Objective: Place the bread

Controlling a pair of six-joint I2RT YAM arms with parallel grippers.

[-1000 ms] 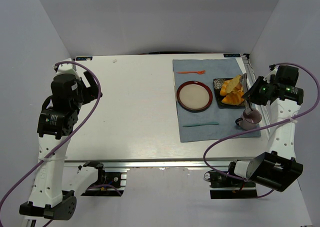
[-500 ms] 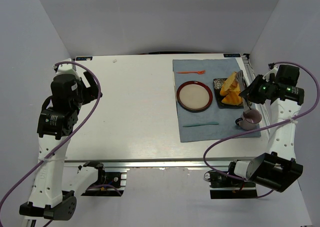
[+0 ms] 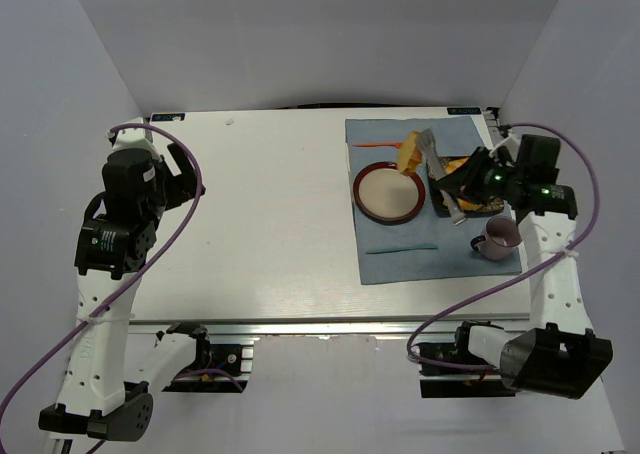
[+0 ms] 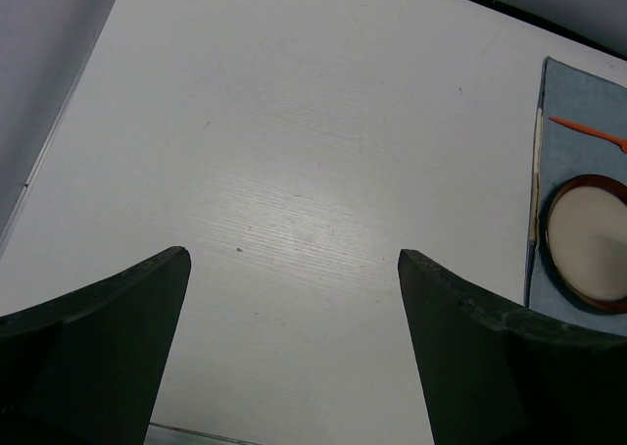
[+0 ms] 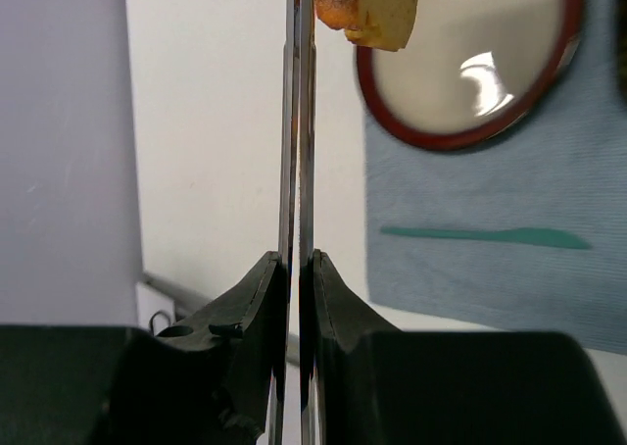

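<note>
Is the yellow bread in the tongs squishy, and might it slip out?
It is probably light: thin tongs carry the bread above the red plate, and it keeps its shape. It is likely soft and crumbly, since pale crumb shows under a browner crust. It might slip or tear, because only its edge seems pinched.
</note>
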